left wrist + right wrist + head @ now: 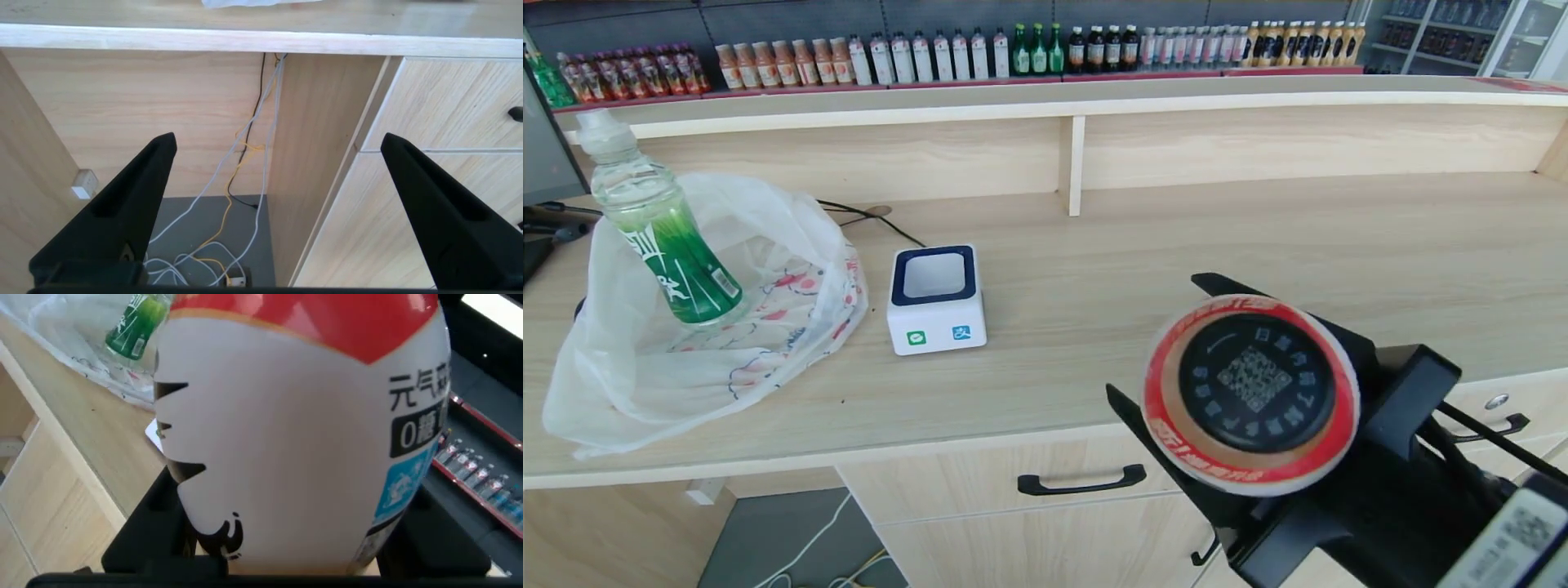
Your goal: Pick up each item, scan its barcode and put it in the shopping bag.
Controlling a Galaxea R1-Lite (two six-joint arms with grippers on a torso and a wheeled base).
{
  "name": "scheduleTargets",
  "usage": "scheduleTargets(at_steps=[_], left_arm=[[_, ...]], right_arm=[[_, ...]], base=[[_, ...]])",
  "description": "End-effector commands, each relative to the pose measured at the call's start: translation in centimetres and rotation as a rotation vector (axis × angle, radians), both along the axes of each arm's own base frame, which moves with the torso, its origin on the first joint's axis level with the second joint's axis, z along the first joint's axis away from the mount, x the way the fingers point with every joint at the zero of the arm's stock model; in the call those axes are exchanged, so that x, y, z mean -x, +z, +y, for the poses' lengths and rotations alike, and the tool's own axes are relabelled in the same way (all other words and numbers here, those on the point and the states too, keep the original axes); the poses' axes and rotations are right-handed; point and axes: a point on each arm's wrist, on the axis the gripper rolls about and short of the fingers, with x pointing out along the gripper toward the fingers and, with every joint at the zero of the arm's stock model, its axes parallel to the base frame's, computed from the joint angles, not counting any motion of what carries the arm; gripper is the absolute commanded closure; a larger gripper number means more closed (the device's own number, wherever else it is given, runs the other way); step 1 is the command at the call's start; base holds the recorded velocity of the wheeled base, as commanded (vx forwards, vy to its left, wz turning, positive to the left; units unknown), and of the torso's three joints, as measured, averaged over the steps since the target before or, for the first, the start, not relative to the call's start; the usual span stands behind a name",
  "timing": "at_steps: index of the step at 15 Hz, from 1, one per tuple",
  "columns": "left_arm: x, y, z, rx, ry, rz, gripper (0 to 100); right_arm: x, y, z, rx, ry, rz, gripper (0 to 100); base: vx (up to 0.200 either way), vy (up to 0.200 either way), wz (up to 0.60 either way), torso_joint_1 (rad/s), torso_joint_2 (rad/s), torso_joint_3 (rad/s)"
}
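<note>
**Red-white bottle point(1250, 396) in right gripper point(1158, 336)**

You have its jaws clamped on the bottle, over the counter's point(1176, 237) front edge, right of the scanner point(935, 298). Green bottle point(666, 237) sits in the bag point(792, 245). Left gripper point(278, 143): jaws wide apart, empty.

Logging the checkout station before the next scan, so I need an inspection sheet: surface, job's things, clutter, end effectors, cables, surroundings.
Surface: light wood counter.
Job's things: green bottle tilted on the shopping bag; white scanner beside the bag; red-and-white container held.
Clutter: nothing seen.
End effectors: right end effector shut on the container; left end effector open, below the counter edge.
Cables: black cable behind the scanner; loose wires under the counter.
Surroundings: shelf of drink bottles behind; drawers with black handles.
</note>
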Motion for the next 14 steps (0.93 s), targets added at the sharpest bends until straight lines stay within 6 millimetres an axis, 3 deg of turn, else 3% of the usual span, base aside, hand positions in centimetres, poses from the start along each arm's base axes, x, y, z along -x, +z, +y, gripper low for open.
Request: scheduleTargets(at_steps=[1,6,14], left_arm=[[0.0,0.0,0.0,0.000,0.001,-0.001,0],[0.0,0.0,0.0,0.000,0.001,-0.001,0],[0.0,0.0,0.0,0.000,0.001,-0.001,0]], right_arm=[[1.2,-0.9,1.1,0.061,0.054,-0.015,100],[2.5,-2.3,1.6,0.212,0.094,-0.149,100],[1.8,-0.4,2.3,0.277,0.211,-0.565,100]], base=[[0.000,0.000,0.00,0.000,0.00,0.000],[0.000,0.000,0.00,0.000,0.00,0.000],[0.000,0.000,0.00,0.000,0.00,0.000]])
